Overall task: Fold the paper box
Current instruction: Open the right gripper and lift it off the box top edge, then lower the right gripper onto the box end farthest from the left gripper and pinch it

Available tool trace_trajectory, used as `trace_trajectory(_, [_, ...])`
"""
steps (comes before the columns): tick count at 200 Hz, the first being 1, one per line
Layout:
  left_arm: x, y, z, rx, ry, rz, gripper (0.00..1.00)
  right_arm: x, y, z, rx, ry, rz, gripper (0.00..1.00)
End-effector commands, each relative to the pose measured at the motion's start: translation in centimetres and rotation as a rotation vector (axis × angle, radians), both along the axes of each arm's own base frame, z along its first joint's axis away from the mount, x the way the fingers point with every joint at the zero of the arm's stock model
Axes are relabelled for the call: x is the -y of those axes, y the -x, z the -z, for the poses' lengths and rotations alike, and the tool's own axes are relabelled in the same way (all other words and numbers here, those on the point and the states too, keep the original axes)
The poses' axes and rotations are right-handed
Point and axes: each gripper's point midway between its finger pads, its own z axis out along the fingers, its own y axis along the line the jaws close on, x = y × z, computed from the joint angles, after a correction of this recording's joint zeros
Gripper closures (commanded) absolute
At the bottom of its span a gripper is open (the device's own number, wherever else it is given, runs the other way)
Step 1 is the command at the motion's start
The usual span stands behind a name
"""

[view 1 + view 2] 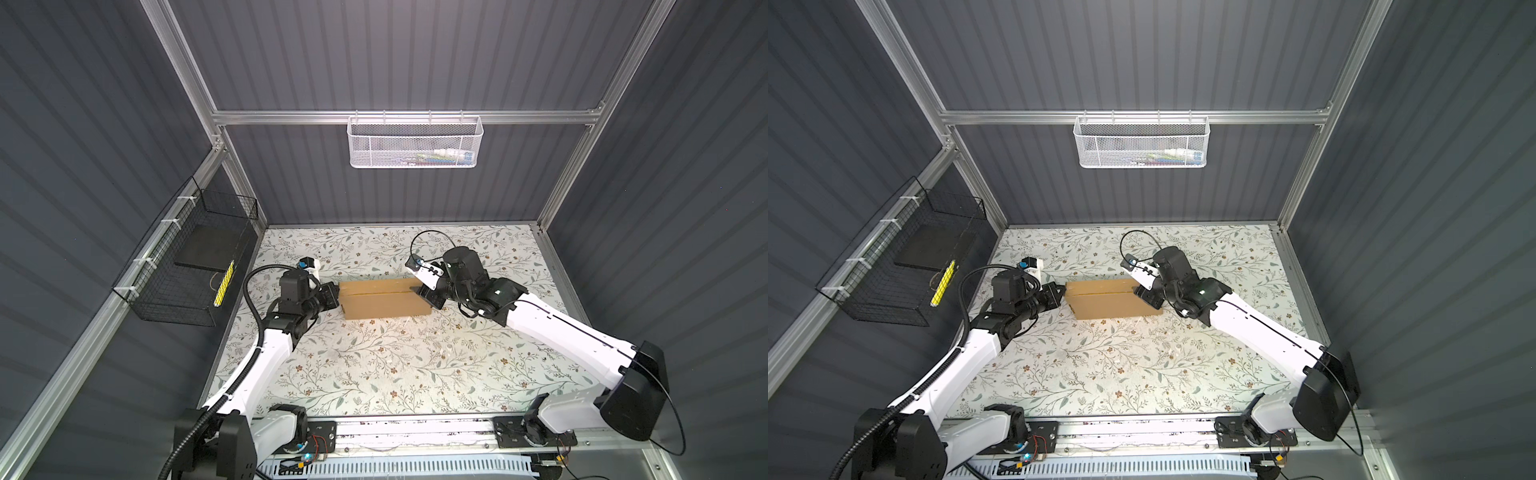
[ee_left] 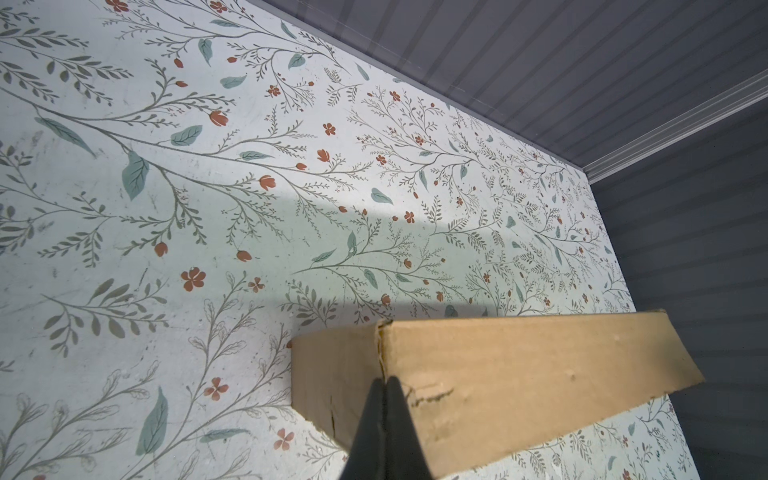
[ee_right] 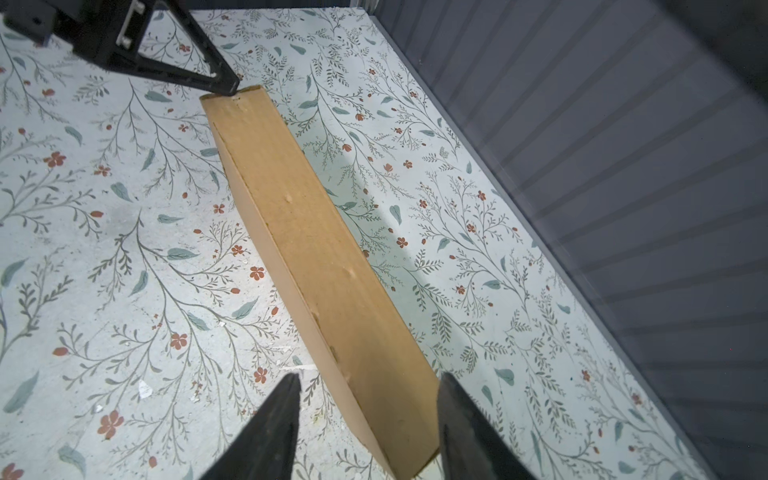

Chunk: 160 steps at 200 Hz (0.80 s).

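The paper box [image 1: 384, 300] [image 1: 1113, 300] is a closed, shallow brown cardboard box lying flat on the floral table, in both top views. My left gripper [image 1: 336, 296] [image 1: 1061, 296] is shut, and its tips [image 2: 384, 380] rest against the vertical corner edge at the box's [image 2: 519, 374] left end with nothing between them. My right gripper [image 1: 422, 296] [image 1: 1139, 296] [image 3: 368, 376] is open and straddles the right end of the box [image 3: 307, 232]. One of its fingers sits close by the box's side and the other stands clear. The left gripper [image 3: 226, 85] shows at the far end in the right wrist view.
A white mesh basket [image 1: 415, 143] hangs on the back rail. A black wire basket [image 1: 187, 270] on the left wall holds a black slab [image 1: 208, 249] and a yellow strip [image 1: 223, 283]. Grey walls close the table on three sides.
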Motion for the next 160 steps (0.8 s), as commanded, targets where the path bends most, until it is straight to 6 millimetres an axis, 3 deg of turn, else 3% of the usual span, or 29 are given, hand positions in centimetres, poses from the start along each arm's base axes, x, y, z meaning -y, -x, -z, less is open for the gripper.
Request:
trace_trajectory(1, [-0.7, 1.7, 3.6, -0.141, -0.056, 0.007, 0.93, 1.1, -0.7, -1.5, -0.060, -0.154, 0.083, 0.45])
trace_trajectory(118, [-0.5, 1.8, 2.2, -0.101, -0.070, 0.032, 0.92, 5.4, -3.4, 0.4, -0.322, -0.345, 0.355, 0.44])
trace_trajectory(160, [-0.5, 1.8, 2.2, -0.099, -0.071, 0.039, 0.92, 5.7, -3.5, 1.8, -0.407, -0.375, 0.387, 0.44])
